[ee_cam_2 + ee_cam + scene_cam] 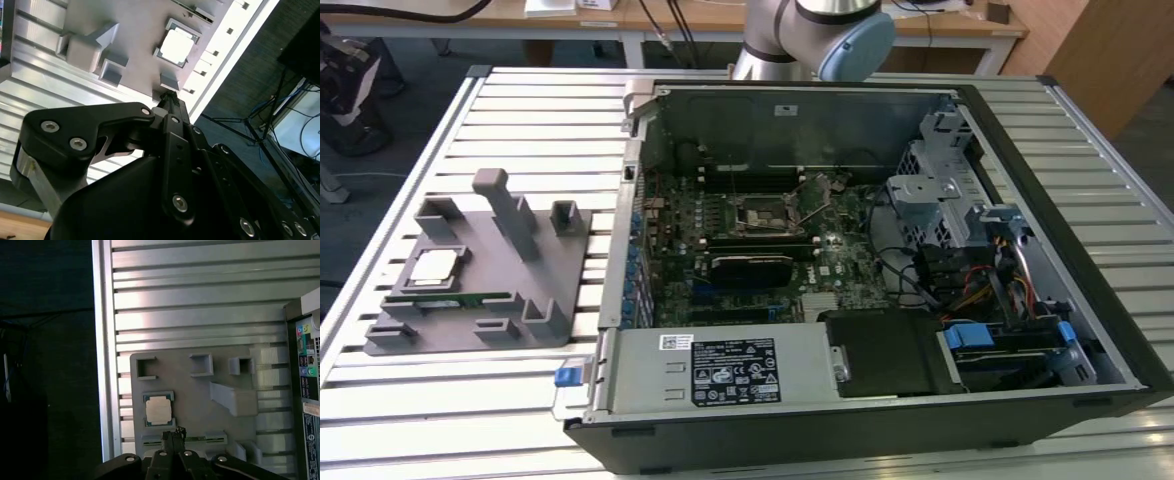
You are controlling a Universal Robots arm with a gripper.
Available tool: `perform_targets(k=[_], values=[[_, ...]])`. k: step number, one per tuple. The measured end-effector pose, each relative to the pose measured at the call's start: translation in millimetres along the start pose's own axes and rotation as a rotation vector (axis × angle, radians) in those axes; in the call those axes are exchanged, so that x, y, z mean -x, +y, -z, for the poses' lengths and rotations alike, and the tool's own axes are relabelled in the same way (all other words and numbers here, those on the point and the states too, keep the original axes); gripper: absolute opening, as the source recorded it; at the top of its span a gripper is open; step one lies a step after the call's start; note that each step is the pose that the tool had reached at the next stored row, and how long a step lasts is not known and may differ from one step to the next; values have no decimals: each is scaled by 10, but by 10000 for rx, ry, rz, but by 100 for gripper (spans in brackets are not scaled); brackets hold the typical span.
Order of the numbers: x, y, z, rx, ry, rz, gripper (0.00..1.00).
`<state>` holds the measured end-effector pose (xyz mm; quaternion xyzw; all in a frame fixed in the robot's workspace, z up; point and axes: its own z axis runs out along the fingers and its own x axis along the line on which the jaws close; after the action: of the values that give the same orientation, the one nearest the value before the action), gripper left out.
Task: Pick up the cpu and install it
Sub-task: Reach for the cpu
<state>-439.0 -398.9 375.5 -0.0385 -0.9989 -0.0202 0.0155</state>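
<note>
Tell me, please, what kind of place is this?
Probably a robotics lab or workshop: a robot arm at a slatted metal table that bears an open computer case and a grey fixture holding the cpu.

Silver-grey arm w/ pale-blue joint cap, black fingers w/ silver screws.

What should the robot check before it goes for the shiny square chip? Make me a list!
1. The cpu lies flat in its pocket on the grey holder tray: ok.
2. Nothing lies on top of the cpu: ok.
3. The gripper has the cpu: not ok, it is apart from it.
4. The memory stick lies apart from the cpu: ok.
5. The computer case is open, with its inside showing: ok.
6. The socket is empty and ready: ok.
</note>
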Motion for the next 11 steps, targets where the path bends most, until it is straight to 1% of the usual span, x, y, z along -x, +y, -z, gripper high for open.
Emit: perform_targets(k=[1, 2, 11], values=[[-6, -1, -8, -3, 39, -2, 11], [-13, -2, -12, -6, 48, -2, 11], [-21, -4, -41, -6, 48, -1, 11]])
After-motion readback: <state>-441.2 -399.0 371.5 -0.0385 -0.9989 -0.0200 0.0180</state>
